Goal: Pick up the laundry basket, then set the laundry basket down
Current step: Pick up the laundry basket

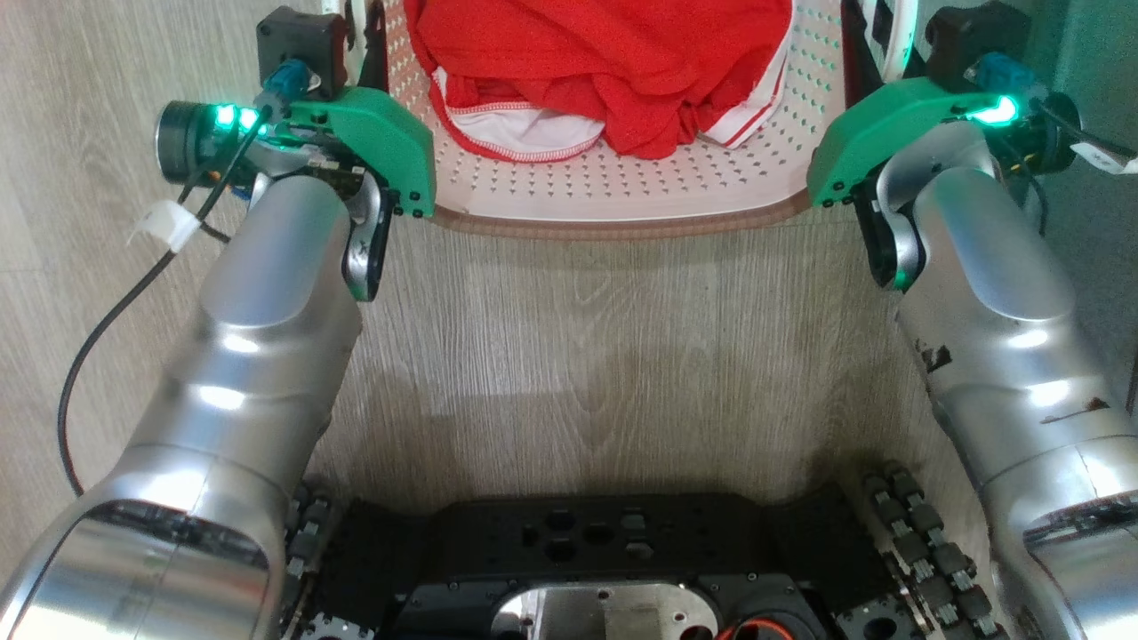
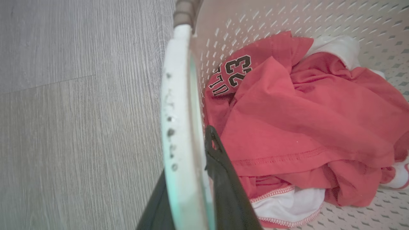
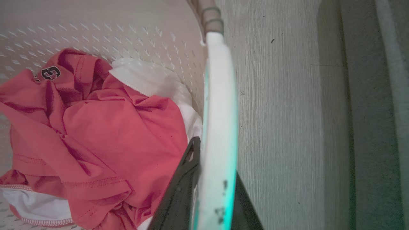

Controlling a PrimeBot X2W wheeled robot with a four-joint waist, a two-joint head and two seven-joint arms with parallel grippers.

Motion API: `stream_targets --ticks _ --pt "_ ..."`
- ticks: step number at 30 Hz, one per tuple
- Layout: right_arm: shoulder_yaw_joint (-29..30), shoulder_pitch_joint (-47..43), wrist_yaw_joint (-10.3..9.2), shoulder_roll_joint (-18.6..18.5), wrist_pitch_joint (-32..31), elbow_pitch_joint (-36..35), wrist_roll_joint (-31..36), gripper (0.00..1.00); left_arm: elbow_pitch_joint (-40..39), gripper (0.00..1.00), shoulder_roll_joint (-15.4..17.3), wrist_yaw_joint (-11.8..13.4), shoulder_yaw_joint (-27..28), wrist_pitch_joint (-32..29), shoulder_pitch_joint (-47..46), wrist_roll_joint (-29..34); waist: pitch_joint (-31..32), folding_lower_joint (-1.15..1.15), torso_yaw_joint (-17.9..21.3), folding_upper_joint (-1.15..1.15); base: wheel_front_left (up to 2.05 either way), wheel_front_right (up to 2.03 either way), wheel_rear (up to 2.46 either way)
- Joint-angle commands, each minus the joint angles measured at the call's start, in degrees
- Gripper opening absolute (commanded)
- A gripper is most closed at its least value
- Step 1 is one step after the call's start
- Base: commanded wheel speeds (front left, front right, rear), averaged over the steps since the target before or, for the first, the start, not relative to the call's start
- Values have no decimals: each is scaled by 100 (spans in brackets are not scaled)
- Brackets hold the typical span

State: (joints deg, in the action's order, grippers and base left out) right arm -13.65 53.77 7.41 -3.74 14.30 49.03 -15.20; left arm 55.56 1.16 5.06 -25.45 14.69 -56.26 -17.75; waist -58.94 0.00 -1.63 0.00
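One laundry basket [image 1: 622, 191] at 12 o'clock in head view, between two arms, over wood floor [image 1: 569, 356]; resting or lifted, cannot tell. Two white handles, one gripper on each. At 11 o'clock, left gripper [image 2: 188, 150]: two dark fingers clamped on left handle [image 2: 179, 95], one inside basket, one outside. At 1 o'clock, right gripper [image 3: 217, 166]: same clamp on right handle [image 3: 220, 95]. Inside: red clothes [image 2: 303, 127], one piece numbered 23, plus white pieces; garment count unclear.
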Motion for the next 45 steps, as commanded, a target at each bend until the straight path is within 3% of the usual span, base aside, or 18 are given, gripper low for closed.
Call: stream_targets --ticks 1,21,36,45 --pt "-159 -202 8 86 70 -62 35 0 -71 0 172 34 20 30 176 -6 28 0 -1 0 0 0 0" --pt "-591 -574 8 86 70 697 -462 0 106 0 172 114 -435 30 931 -640 1118 0 24 0 0 0 0" --pt "-1485 -1310 8 86 -117 1820 -1473 0 798 0 172 -131 -1264 -71 1905 -1671 2802 0 -15 0 0 0 0" --pt "-2223 -1963 8 86 -502 1862 -2268 0 998 0 172 -159 -1954 -403 2527 -2258 3991 0 -10 0 0 0 0"
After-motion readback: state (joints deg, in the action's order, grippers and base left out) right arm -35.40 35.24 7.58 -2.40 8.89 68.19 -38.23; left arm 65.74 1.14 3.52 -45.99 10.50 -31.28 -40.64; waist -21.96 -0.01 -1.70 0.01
